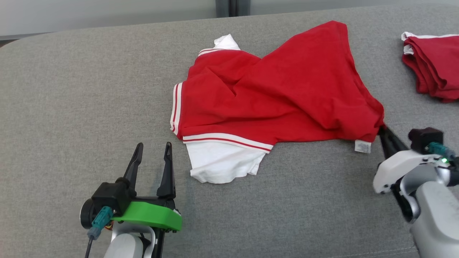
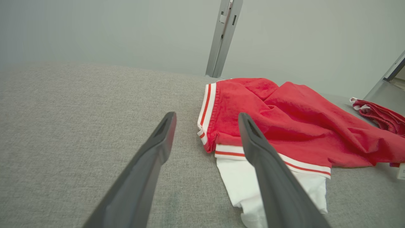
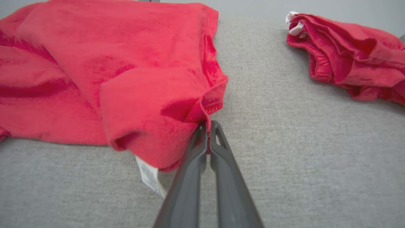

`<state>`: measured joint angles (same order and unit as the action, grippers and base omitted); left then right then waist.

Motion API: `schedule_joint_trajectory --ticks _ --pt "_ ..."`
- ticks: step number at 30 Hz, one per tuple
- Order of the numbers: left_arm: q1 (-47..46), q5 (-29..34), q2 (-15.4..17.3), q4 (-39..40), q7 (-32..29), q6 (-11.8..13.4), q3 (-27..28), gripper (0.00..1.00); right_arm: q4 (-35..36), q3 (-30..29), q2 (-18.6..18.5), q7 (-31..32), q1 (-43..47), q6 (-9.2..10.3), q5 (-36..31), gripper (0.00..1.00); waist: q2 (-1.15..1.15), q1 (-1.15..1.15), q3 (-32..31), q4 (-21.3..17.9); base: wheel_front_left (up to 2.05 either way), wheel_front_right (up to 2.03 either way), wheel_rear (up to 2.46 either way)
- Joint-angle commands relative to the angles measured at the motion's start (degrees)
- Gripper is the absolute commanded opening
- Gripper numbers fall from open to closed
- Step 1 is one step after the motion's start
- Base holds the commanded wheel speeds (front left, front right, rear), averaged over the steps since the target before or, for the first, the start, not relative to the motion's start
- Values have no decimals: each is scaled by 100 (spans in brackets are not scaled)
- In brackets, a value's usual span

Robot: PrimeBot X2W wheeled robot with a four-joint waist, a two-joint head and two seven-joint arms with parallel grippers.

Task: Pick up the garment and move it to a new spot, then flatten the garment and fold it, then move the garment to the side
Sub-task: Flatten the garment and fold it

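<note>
The garment [image 1: 272, 96] is a red shirt with white striped trim and a white part at its near edge, lying rumpled on the grey cushion [image 1: 71, 107]. My right gripper [image 1: 382, 129] is shut on the garment's near right hem corner; in the right wrist view the two fingers pinch the red hem [image 3: 207, 126], with the garment [image 3: 104, 72] spread to the left and a white label [image 3: 149, 177] hanging below. My left gripper [image 1: 153, 148] stands open and holds nothing, just left of the white part. In the left wrist view the left gripper [image 2: 205, 122] points at the garment's striped sleeve [image 2: 210, 114].
A second red garment [image 1: 434, 64] lies bunched at the far right of the cushion, also seen as a red bundle [image 3: 348, 53] in the right wrist view. Behind the cushion is a pale wall with a grey metal post [image 2: 223, 34].
</note>
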<state>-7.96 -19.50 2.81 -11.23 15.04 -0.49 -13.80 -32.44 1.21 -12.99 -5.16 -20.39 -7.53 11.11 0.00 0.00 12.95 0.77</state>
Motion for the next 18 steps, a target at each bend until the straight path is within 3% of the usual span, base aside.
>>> schedule_joint_trajectory --ticks 1,8,12,18 --pt "10 24 18 8 18 0 0 100 83 -126 -178 -44 -143 10 -95 0 0 0 5 -35 0 0 0" --pt "-69 13 18 -18 18 -24 -50 100 575 -817 -781 -44 -615 11 -766 0 0 0 50 -35 0 0 0" --pt "-102 -2 18 -34 18 -30 -58 100 696 -1032 -794 -56 -558 10 -1029 0 0 0 74 29 0 0 0" --pt "-144 -25 18 -32 18 -15 -76 100 265 -1220 -532 -160 -131 10 -1072 0 0 0 114 80 0 0 0"
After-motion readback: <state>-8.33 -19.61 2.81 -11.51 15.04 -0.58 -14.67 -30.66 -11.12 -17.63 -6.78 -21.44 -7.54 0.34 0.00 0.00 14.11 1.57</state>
